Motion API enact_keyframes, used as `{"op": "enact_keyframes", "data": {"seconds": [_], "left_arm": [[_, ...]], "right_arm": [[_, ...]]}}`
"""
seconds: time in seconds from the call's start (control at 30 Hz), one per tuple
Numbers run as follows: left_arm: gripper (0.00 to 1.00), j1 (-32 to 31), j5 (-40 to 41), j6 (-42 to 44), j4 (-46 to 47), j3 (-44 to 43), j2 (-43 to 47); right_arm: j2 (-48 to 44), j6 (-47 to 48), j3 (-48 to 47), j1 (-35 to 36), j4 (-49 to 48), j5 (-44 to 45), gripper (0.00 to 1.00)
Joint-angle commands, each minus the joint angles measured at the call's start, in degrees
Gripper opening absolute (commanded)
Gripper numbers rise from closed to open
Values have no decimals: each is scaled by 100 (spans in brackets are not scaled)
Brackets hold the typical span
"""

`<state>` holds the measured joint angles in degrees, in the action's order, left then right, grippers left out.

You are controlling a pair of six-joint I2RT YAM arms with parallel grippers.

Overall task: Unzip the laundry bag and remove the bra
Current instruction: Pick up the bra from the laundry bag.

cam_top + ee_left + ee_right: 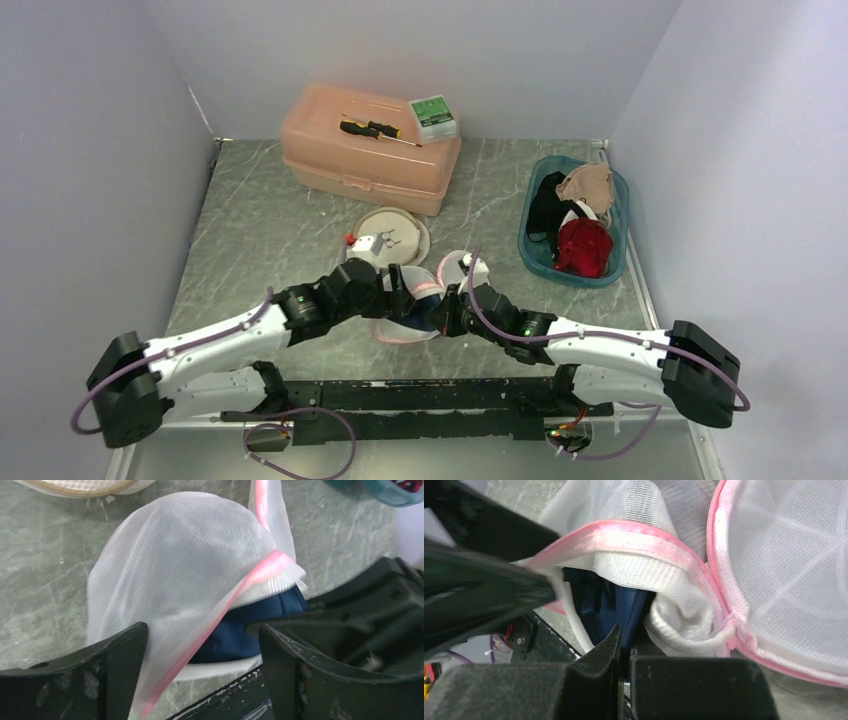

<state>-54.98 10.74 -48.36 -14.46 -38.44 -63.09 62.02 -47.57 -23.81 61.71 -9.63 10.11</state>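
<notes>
1. Right now the laundry bag (432,300) lies near the middle of the table (260,230), a little toward 6 o'clock from centre, between my two wrists.
2. My left gripper (200,645) reaches in from about 8 o'clock and stands wide. Its fingers (117,670) are well apart, with the bag's white mesh dome between them. The mesh drapes against the finger on the 9 o'clock side of that wrist view. I cannot tell whether it touches the other finger.
3. My right gripper (625,655) reaches in from about 4 o'clock and is pinched narrow, with only a slit between the pads. A fold of the navy bra (624,612) runs down into that slit, so I am holding the bra.
4. The bag's mouth is open. Its pink trim (624,537) arches over the opening, and the bra shows under that lip, mostly inside the mesh.
5. From my left wrist the bra appears as a dark blue patch below the pink edge, toward 4 o'clock of the dome.
6. Just beside the bag at 11 o'clock lies a flat round mesh piece (400,225) with small items on it.
7. Farther off at 11 o'clock stands a peach toolbox (370,160), with a screwdriver (375,129) and a green box (432,117) on its lid.
8. At 2 o'clock sits a teal basket (532,255) holding red, beige and black clothes.
</notes>
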Motion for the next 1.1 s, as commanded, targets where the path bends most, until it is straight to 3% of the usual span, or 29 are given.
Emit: {"op": "enact_keyframes", "data": {"seconds": [0.0, 0.2, 0.5, 0.73, 0.8, 0.9, 0.97, 1.07], "left_arm": [[93, -1, 145, -443, -412, 318, 936], [93, -3, -284, -877, -140, 996, 1652], [93, 5, -1019, -1265, 1288, 1636, 995], [76, -2, -1017, -1478, 2020, 1831, 795], [63, 0, -1021, -1558, 2281, 1909, 786], [24, -3, -1023, -1543, 2369, 1917, 716], [4, 5, -1022, -1532, 2269, 1893, 681], [3, 4, -1022, -1568, 2127, 1944, 734]], "right_arm": [[-276, -101, 229, -182, -199, 81, 0], [-511, -347, 448, -341, -364, 19, 0], [-681, -509, 545, -439, -508, -148, 0], [-866, -621, 640, -441, -601, -279, 0], [-920, -659, 707, -449, -642, -253, 0], [-1003, -749, 757, -451, -658, -221, 0], [-1137, -792, 759, -471, -614, -159, 0], [-1409, -888, 804, -512, -515, 16, 0]]}}
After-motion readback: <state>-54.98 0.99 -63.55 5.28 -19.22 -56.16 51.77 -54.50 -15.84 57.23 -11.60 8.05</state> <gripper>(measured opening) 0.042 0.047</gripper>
